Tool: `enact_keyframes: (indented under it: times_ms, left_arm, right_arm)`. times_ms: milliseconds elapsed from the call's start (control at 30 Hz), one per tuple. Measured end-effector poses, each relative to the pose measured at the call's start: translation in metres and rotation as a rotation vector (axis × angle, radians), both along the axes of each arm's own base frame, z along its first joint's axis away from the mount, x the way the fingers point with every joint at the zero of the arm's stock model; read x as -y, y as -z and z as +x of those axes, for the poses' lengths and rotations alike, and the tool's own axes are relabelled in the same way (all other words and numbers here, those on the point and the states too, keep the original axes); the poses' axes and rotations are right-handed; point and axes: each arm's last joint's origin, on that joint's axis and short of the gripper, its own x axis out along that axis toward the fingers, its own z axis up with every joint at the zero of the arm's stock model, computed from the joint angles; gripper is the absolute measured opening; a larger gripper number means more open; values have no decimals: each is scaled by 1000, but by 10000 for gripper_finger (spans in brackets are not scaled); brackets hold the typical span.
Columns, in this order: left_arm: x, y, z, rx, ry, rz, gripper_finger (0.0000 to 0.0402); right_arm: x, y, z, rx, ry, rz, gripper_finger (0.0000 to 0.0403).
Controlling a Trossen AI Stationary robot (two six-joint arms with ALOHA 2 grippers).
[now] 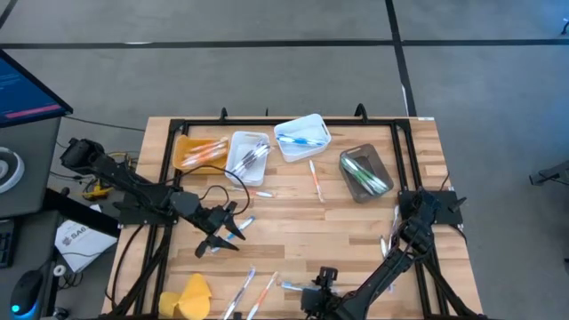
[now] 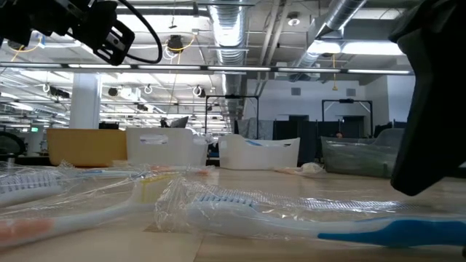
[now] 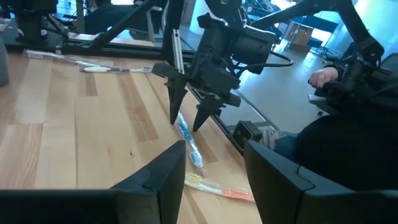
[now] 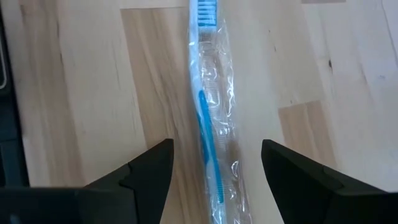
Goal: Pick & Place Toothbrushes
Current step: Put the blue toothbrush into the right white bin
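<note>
A blue toothbrush in a clear wrapper (image 4: 208, 118) lies flat on the wooden table near its front edge. It also shows in the high view (image 1: 292, 286) and the left wrist view (image 3: 189, 144). My right gripper (image 4: 216, 150) points down over it, open, one finger on each side of the handle, touching nothing. My left gripper (image 1: 224, 236) is open and empty above the table's left middle, beside another wrapped toothbrush (image 1: 242, 224). Its open fingers show in the left wrist view (image 3: 214, 158).
At the back stand an orange bin (image 1: 197, 151), two white bins (image 1: 249, 156) (image 1: 302, 138) and a brown bin (image 1: 364, 172), all with toothbrushes inside. Loose toothbrushes lie mid-table (image 1: 316, 182) and at the front (image 1: 242, 293). A yellow lump (image 1: 191, 298) lies front left.
</note>
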Motion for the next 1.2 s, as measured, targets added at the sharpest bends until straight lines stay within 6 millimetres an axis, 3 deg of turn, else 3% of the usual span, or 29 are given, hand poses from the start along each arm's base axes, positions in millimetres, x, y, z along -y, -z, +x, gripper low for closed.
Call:
enact_keyframes:
  times_ms: [433,600,967,1200]
  left_arm:
    - [0,-1,0,8,0,-3,158]
    - [0,-1,0,8,0,-3,158]
    - [0,-1,0,7,3,-4,158]
    - [0,-1,0,7,-1,-4,158]
  right_arm:
    - [-3,-5,2,32,57,89,238]
    - [4,-5,5,-65,160,204,238]
    - [12,-7,14,-140,131,262,237]
    - [12,-7,14,-146,119,268,186]
